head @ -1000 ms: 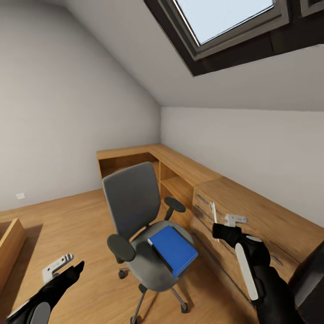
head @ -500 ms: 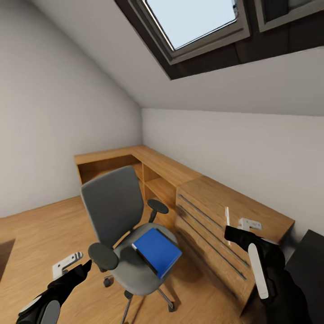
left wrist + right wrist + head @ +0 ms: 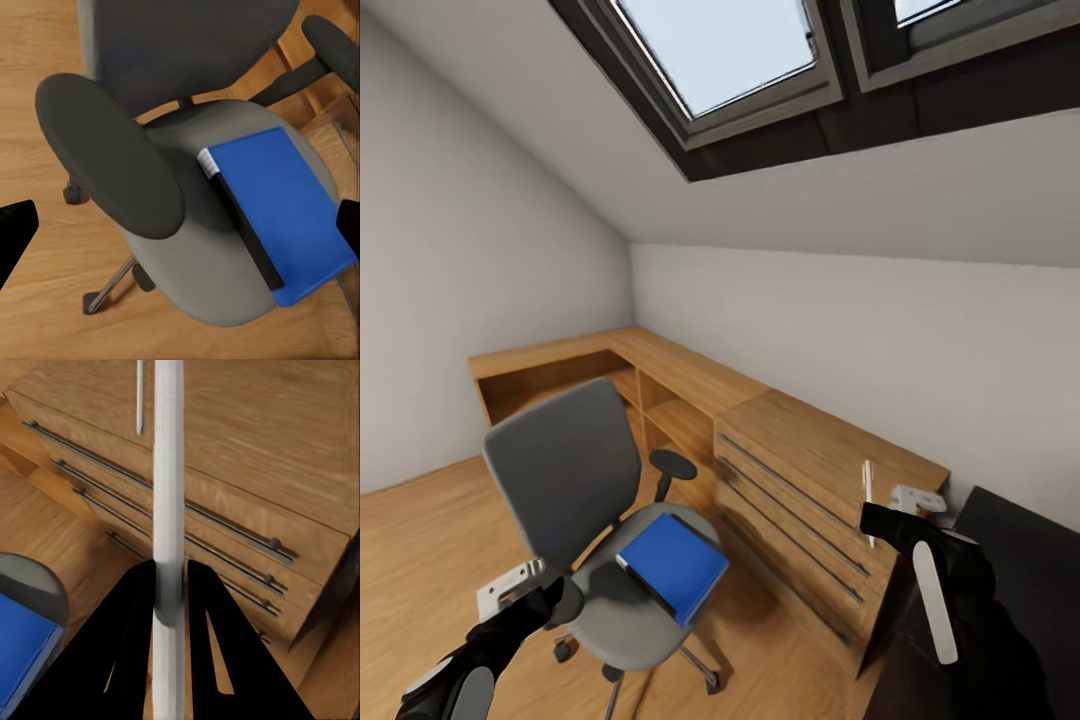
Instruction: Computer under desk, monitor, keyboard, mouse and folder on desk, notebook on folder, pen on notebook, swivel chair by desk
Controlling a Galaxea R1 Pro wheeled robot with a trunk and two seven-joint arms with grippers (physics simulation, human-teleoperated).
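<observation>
- Floor [image 3: 420, 530] lies open on the swivel chair's [image 3: 565, 470] far side; wood chest [image 3: 810, 480] stands just beside it.
- Folder [image 3: 672, 565] lies flat on the chair seat.
- Right gripper [image 3: 171, 585] is clamped on the pen [image 3: 169, 472].
- Left gripper [image 3: 180, 217]: fingers wide apart, holding nothing, above the chair.

The swivel chair [image 3: 585, 520] stands at seven o'clock in the head view, its tall back and black armrests [image 3: 112, 150] walling the seat on three sides. Bare wood floor [image 3: 420, 530] lies open at nine o'clock. The light wood chest [image 3: 810, 490] blocks four o'clock, just beside the chair.
</observation>
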